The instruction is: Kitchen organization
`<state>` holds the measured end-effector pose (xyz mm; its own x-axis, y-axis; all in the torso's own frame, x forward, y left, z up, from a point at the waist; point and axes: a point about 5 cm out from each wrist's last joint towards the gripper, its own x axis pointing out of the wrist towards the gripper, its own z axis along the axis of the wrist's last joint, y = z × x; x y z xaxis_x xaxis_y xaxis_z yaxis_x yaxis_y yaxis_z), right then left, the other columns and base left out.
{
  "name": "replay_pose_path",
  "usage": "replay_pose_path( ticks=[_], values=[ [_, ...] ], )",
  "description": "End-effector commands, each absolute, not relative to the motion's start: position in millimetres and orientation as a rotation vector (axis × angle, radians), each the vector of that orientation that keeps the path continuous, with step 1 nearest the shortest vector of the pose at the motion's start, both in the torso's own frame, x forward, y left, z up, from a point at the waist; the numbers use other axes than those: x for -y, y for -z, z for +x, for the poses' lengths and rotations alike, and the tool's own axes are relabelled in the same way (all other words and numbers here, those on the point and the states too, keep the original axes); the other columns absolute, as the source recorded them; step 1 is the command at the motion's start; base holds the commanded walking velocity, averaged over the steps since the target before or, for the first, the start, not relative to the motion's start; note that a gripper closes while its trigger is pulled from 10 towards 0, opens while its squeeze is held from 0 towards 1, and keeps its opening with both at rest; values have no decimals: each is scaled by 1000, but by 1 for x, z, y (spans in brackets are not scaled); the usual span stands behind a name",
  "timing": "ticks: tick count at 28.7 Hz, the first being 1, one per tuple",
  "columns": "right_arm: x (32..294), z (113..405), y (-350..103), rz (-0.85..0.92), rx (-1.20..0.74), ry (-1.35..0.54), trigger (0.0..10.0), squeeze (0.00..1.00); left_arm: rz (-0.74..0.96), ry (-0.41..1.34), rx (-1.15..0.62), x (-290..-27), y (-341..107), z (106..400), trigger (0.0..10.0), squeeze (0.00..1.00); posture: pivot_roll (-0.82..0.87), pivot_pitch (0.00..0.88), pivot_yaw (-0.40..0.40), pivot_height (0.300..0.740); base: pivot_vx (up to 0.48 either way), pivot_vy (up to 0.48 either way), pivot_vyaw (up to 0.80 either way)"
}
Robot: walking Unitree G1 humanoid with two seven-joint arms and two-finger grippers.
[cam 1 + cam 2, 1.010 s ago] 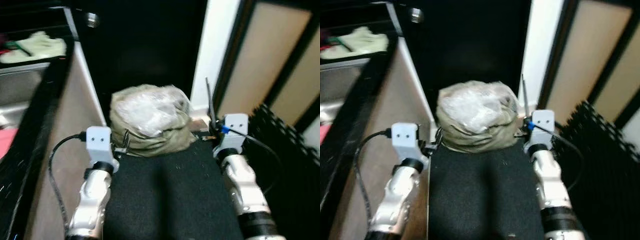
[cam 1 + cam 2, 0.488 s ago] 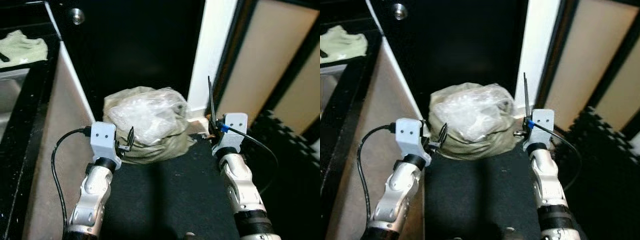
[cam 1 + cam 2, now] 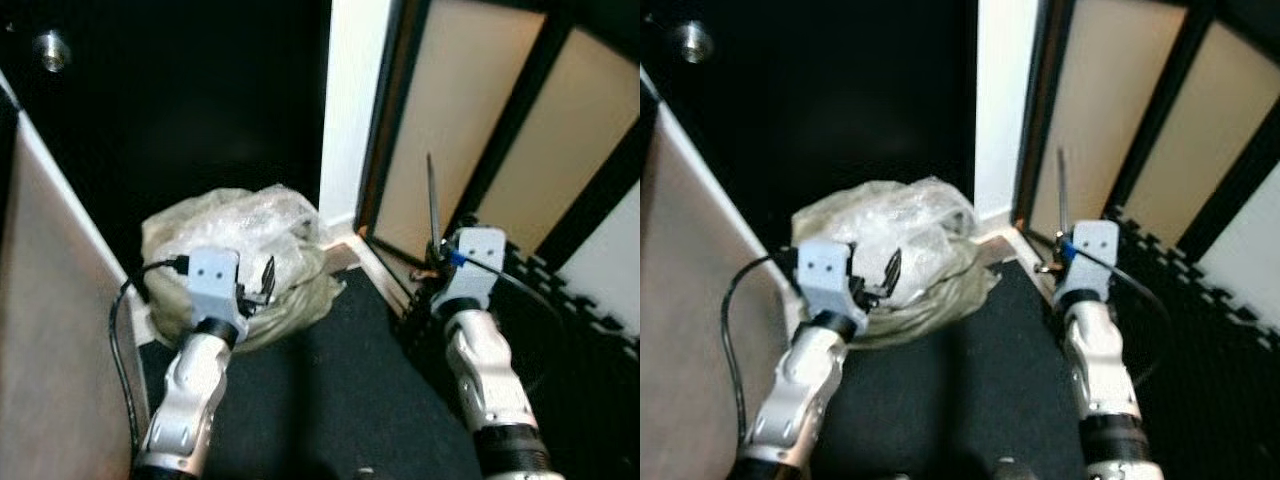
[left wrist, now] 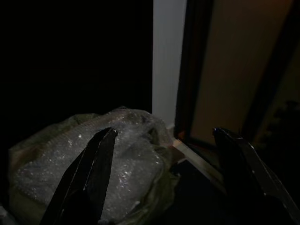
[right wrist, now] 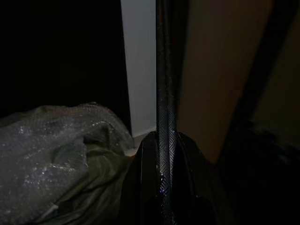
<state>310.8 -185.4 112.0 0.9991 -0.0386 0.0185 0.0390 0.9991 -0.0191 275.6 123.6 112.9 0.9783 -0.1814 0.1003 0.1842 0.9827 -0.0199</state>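
Down on the floor, a lumpy olive-green bag (image 3: 235,270) stuffed with clear bubble wrap (image 4: 89,159), slumped against the dark cabinet front (image 3: 190,100), just beside the white door post (image 3: 345,110). Black mat (image 3: 330,390) spread in front of it, bag's lower edge touching the mat.

Left hand (image 3: 262,280) close in at the bag's near flank, fingers spread wide in the wrist view, nothing between them, tips framing the shiny wrap on top. Right hand (image 3: 432,205) up and off to the side, near the tan panels with dark frames (image 3: 470,110), well apart from the bag; fingers closed on a long, thin dark object that sticks up from between them.

On handling, a judgement only: looks light and squashy, mostly air and plastic. Soft walls, so likely to sag and fold rather than lift as one piece. Bubble wrap looks slick and loose, liable to slide out if pinched alone. Better purchase probably on the cloth: the rolled rim at the top, or a bunched fold of fabric on the near side. Pinch deep, get plenty of material between the fingers. A two-sided lift would hold shape better, but that would need the right hand emptied and brought across first.
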Motion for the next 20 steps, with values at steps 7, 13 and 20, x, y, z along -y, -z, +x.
replay_pose_path(
  ticks=[7,13,20],
  values=[
    [183,310,-112,-14,15,22,10000,0,-19,184,86,-124,-111,273,10000,0,-35,70,31,740,298,0,0],
    [183,310,-112,-13,16,17,10000,0,-18,184,85,-124,-111,273,10000,0,-35,70,29,740,299,0,0],
    [183,310,-112,-12,16,13,10000,0,-18,186,84,-124,-110,273,10000,0,-35,70,29,740,299,0,0]
  ],
)
